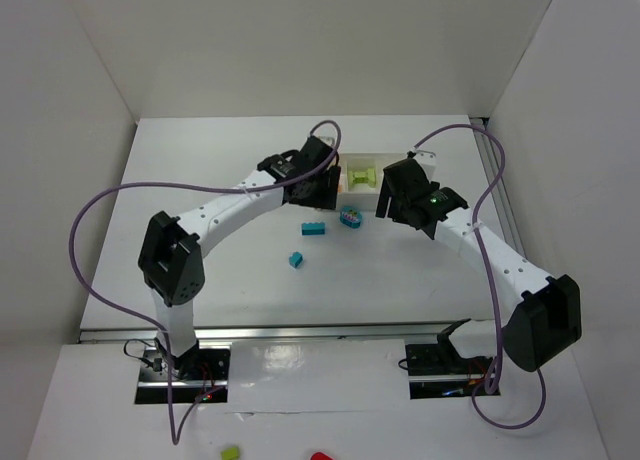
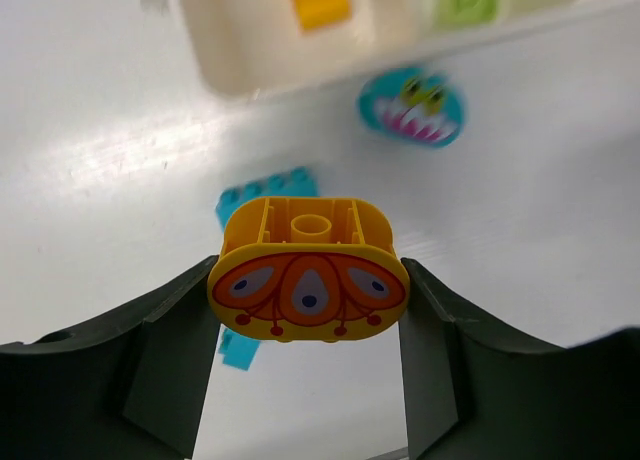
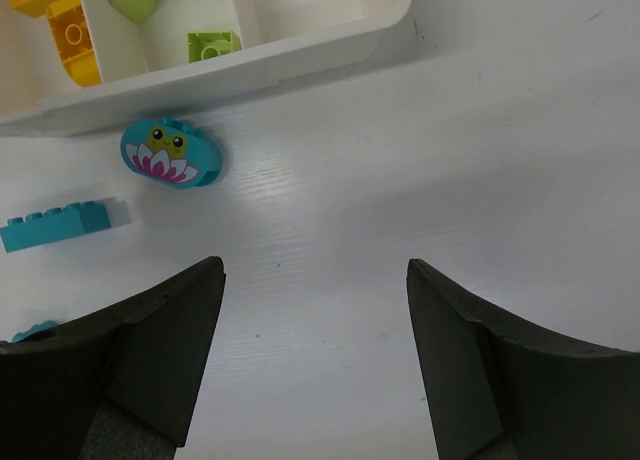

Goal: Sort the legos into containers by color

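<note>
My left gripper (image 2: 308,298) is shut on an orange-yellow rounded lego (image 2: 308,280) with a printed pattern, held above the table just in front of the white tray (image 2: 235,65). In the top view the left gripper (image 1: 322,187) is at the tray's left end (image 1: 352,162). The tray holds orange legos (image 3: 72,35) in one compartment and lime green legos (image 3: 213,46) in the middle one. On the table lie a cyan rounded lego (image 3: 170,153), a long cyan brick (image 3: 55,225) and a small cyan brick (image 1: 296,259). My right gripper (image 3: 315,280) is open and empty, right of the cyan pieces.
White enclosure walls stand at the back and both sides. Purple cables (image 1: 100,210) loop from both arms. A green piece (image 1: 231,452) and a red piece (image 1: 320,457) lie on the front ledge outside the work area.
</note>
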